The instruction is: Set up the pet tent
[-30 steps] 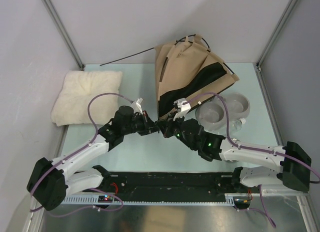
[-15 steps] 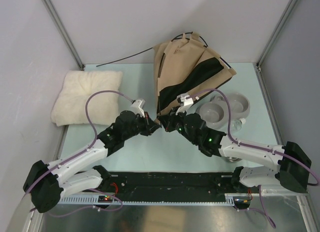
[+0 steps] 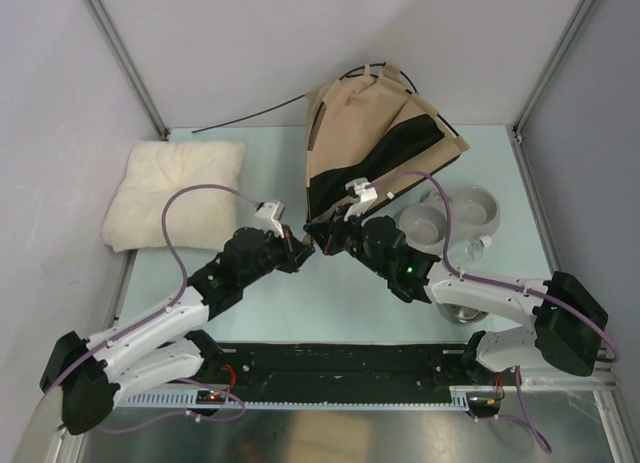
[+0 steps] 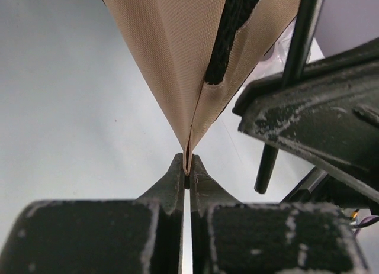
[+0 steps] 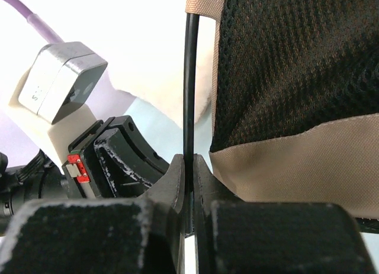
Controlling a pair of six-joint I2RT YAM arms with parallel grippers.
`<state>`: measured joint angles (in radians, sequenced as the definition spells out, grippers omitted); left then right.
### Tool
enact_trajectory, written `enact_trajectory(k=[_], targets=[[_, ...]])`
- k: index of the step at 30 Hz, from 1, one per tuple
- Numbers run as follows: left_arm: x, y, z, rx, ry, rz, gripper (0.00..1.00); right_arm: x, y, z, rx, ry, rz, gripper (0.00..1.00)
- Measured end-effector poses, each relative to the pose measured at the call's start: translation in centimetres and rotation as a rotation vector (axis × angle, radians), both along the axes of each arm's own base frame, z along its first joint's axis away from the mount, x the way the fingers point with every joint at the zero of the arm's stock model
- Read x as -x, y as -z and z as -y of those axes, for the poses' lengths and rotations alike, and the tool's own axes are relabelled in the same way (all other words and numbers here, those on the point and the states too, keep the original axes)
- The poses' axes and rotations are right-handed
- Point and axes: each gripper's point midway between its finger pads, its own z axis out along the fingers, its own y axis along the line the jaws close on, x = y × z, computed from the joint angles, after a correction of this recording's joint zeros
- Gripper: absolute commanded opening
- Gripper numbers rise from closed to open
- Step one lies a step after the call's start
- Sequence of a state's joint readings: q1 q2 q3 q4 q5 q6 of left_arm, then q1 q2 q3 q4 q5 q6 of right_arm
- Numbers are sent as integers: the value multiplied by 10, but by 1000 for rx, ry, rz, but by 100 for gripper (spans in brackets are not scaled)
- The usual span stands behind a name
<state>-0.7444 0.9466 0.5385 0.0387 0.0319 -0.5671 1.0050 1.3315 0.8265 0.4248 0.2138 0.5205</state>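
The pet tent (image 3: 370, 148), tan fabric with black mesh and trim, stands half collapsed at the back middle of the table. Thin dark poles stick out of it; one pole (image 3: 250, 116) lies toward the back left. My left gripper (image 3: 303, 245) is shut on the tent's near fabric corner (image 4: 188, 155). My right gripper (image 3: 322, 233) is shut on a thin dark pole (image 5: 189, 79) beside the mesh panel (image 5: 296, 61). Both grippers meet at the tent's near corner.
A fluffy cream cushion (image 3: 175, 191) lies at the left. A grey double pet bowl (image 3: 447, 218) sits right of the tent, behind my right arm. A small clear object (image 3: 480, 245) lies near the bowl. Frame posts stand at the back corners.
Both grippers have moved away from me toward the tent with its corner and pole. The tent fabric has shifted and bunched up a little toward the back.
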Motion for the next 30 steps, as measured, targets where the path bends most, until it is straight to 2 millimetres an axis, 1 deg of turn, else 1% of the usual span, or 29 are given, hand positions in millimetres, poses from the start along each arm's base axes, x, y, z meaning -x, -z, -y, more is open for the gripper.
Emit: enact_trajectory(k=[7, 12, 19, 30], targets=[[-3, -19, -15, 37, -57, 116, 0, -5, -16, -8, -42, -21, 13, 0], [-6, -21, -19, 5, -73, 182, 0, -7, -21, -15, -59, -38, 7, 0], [-5, -24, -16, -25, -68, 236, 0, -5, -28, -21, -76, -62, 11, 0], [-9, -22, -20, -52, -100, 247, 0, -17, -21, -35, -71, -64, 76, 0]])
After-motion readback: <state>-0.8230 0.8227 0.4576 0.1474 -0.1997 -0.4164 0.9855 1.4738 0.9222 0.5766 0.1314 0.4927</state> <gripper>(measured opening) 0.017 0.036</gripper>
